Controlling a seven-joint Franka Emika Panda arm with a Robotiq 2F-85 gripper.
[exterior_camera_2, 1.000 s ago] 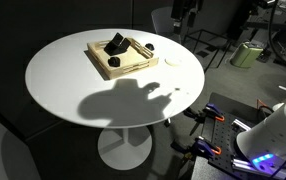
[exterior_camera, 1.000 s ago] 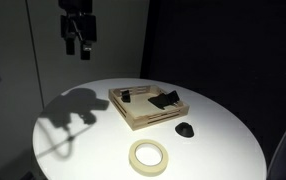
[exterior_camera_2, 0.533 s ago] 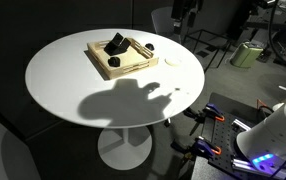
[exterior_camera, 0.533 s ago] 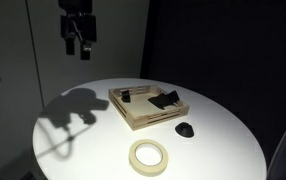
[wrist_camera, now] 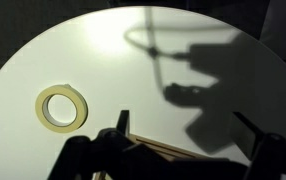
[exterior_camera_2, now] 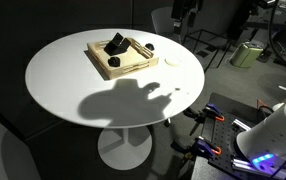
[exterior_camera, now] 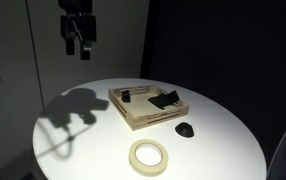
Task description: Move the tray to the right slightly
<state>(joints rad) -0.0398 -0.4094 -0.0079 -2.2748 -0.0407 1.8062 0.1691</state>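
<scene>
The light-wood tray [exterior_camera: 143, 121] sits on the far middle of the round white table [exterior_camera: 93, 140], with black items inside it. It also shows in an exterior view [exterior_camera_2: 109, 70], and its edge shows at the bottom of the wrist view [wrist_camera: 168, 150]. My gripper [exterior_camera: 79, 47] hangs high above the table's far left side, well clear of the tray. In the wrist view its fingers [wrist_camera: 188, 130] stand wide apart with nothing between them.
A cream tape ring [exterior_camera: 149, 155] lies near the table's front edge and shows in the wrist view [wrist_camera: 62, 107]. A small black lump [exterior_camera: 185, 129] lies beside the tray. The arm's shadow falls on the table [exterior_camera: 68, 110]. Equipment stands on the floor [exterior_camera_2: 245, 52].
</scene>
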